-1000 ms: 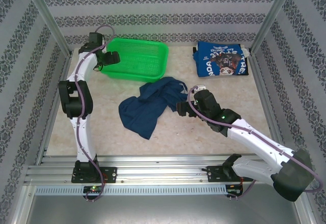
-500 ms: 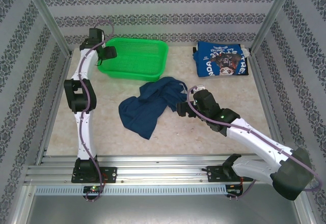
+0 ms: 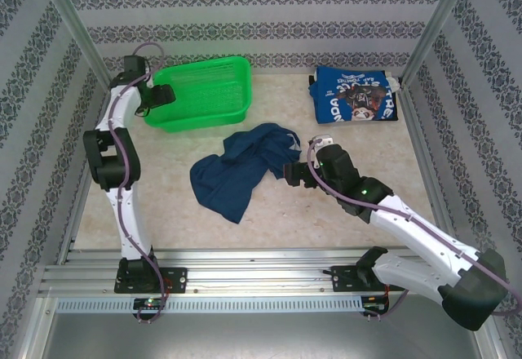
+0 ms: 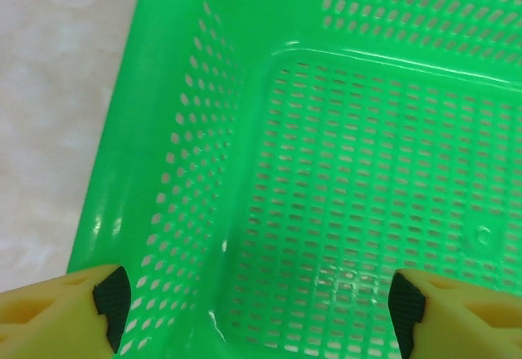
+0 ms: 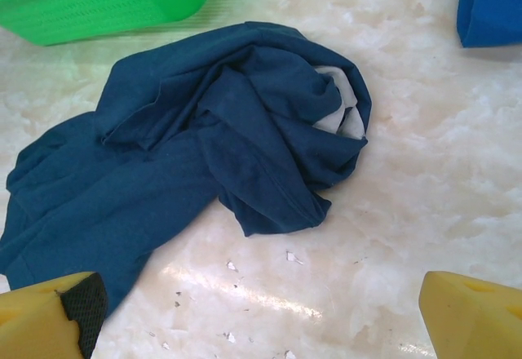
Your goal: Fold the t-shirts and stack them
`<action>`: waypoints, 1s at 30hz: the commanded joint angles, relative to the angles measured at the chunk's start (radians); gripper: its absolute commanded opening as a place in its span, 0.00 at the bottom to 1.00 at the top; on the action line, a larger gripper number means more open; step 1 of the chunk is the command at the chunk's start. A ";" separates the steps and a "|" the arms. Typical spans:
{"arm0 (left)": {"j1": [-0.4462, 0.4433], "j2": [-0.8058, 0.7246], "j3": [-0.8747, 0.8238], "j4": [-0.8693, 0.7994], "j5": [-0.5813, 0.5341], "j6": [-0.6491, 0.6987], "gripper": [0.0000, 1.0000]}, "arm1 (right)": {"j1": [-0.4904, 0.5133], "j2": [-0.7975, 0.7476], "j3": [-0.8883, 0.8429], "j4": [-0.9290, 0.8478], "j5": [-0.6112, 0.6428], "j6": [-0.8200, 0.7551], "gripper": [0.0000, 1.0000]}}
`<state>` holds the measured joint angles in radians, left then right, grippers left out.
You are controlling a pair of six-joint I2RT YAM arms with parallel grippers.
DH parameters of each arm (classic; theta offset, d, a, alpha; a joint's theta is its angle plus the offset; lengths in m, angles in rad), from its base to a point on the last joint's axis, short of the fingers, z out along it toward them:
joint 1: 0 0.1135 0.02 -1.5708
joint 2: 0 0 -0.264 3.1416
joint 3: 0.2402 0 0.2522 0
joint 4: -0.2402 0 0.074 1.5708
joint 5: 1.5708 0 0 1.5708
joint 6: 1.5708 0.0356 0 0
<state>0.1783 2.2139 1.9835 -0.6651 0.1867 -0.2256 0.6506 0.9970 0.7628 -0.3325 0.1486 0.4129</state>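
Crumpled navy t-shirt [image 5: 220,139] lies just before right gripper [image 5: 257,302], seemingly untouched.

Left arm [image 3: 130,219] and right arm [image 3: 416,230]: white shells over the long links, black housings at the joints, black bases [image 3: 149,277] bolted to a metal rail. A lilac cable [image 3: 149,46] trails along each arm, and a small green light [image 3: 356,186] glows on the right one. Fingers [image 4: 49,314] yellow, with black pads [image 4: 112,294].
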 commanded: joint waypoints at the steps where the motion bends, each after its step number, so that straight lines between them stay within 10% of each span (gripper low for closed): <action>1: 0.027 -0.064 -0.058 0.017 -0.010 -0.023 0.85 | 0.005 -0.018 -0.026 -0.007 0.010 -0.020 0.98; 30: 0.195 -0.343 -0.479 -0.001 -0.010 -0.095 0.86 | -0.027 -0.062 -0.084 0.018 -0.028 -0.049 0.98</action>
<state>0.3325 1.9022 1.5688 -0.6373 0.1570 -0.2703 0.6422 0.9573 0.7013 -0.3279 0.1383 0.3859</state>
